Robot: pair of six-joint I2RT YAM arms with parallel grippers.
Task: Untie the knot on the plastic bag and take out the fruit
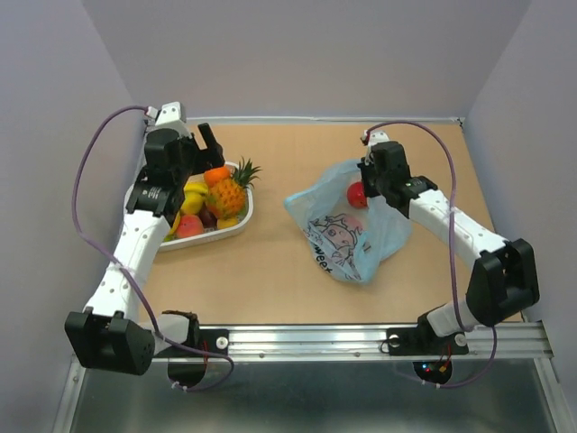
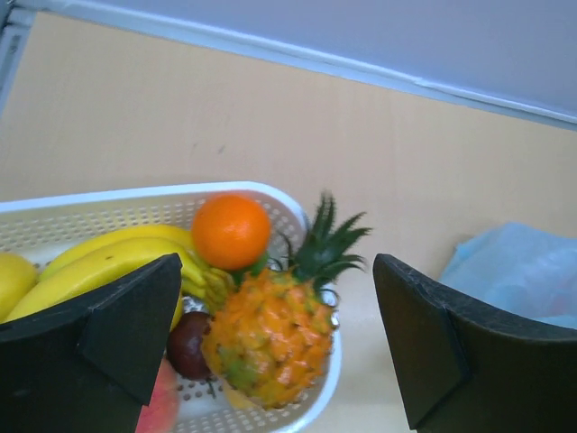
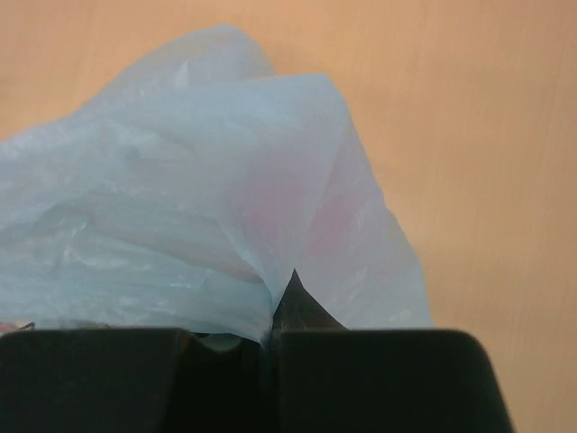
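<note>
The light-blue plastic bag [image 1: 347, 236] lies right of centre with its mouth open towards the back; no knot shows. A red apple [image 1: 357, 194] sits in the mouth. My right gripper [image 1: 369, 183] is shut on the bag's rim; in the right wrist view its jaws [image 3: 273, 314] pinch the thin film [image 3: 180, 225]. My left gripper [image 1: 208, 138] is open and empty, above the white basket [image 1: 242, 223]. The left wrist view shows the gripper [image 2: 275, 271] over a pineapple [image 2: 270, 338] and an orange [image 2: 231, 231].
The basket [image 2: 180, 192] also holds yellow bananas [image 2: 108, 257], a lemon [image 2: 13, 281], a dark plum [image 2: 187, 345] and a pink peach [image 2: 160, 408]. The bag's edge [image 2: 514, 271] shows at the right of the left wrist view. Walls close in the table's back and sides.
</note>
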